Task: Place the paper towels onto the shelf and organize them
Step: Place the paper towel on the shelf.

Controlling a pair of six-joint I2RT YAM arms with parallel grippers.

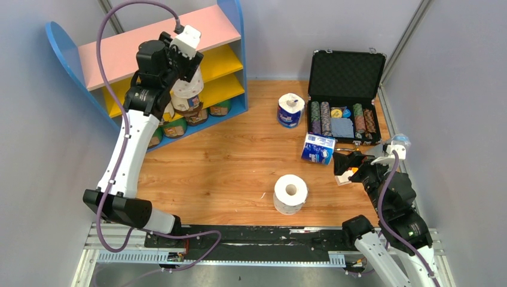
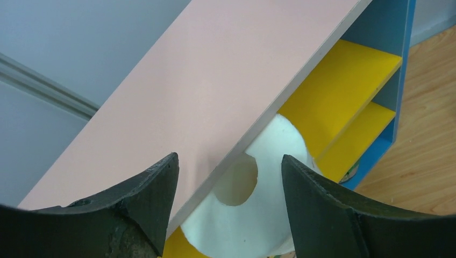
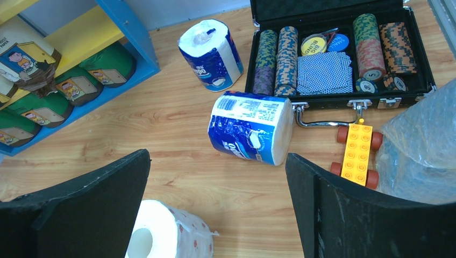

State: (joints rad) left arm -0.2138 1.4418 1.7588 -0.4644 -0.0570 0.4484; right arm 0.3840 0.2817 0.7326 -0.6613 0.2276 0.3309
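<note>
The shelf [image 1: 149, 45] stands at the far left, its pink top board [image 2: 215, 80] filling the left wrist view. A bare white paper towel roll [image 2: 269, 215] with a hollow core rests on a yellow board under that top. My left gripper [image 1: 190, 70] [image 2: 230, 157] hovers just above it, open, fingers apart from the roll. Green-wrapped rolls [image 1: 173, 127] [image 3: 107, 64] and cream-wrapped rolls [image 3: 27, 59] sit on the lower tiers. On the table are an upright blue-white roll [image 1: 291, 110] [image 3: 211, 54], a toppled blue-white roll [image 1: 318, 149] [image 3: 250, 134] and a white red-dotted roll [image 1: 290, 193] [image 3: 166, 236]. My right gripper [image 1: 347, 162] [image 3: 218, 156] is open and empty near the toppled roll.
An open black case [image 1: 345, 78] [image 3: 328, 6] with poker chip stacks and cards lies at the back right. A yellow toy car [image 3: 356, 153] and a crumpled clear plastic bag [image 3: 425, 150] sit beside the right gripper. Grey walls enclose the table.
</note>
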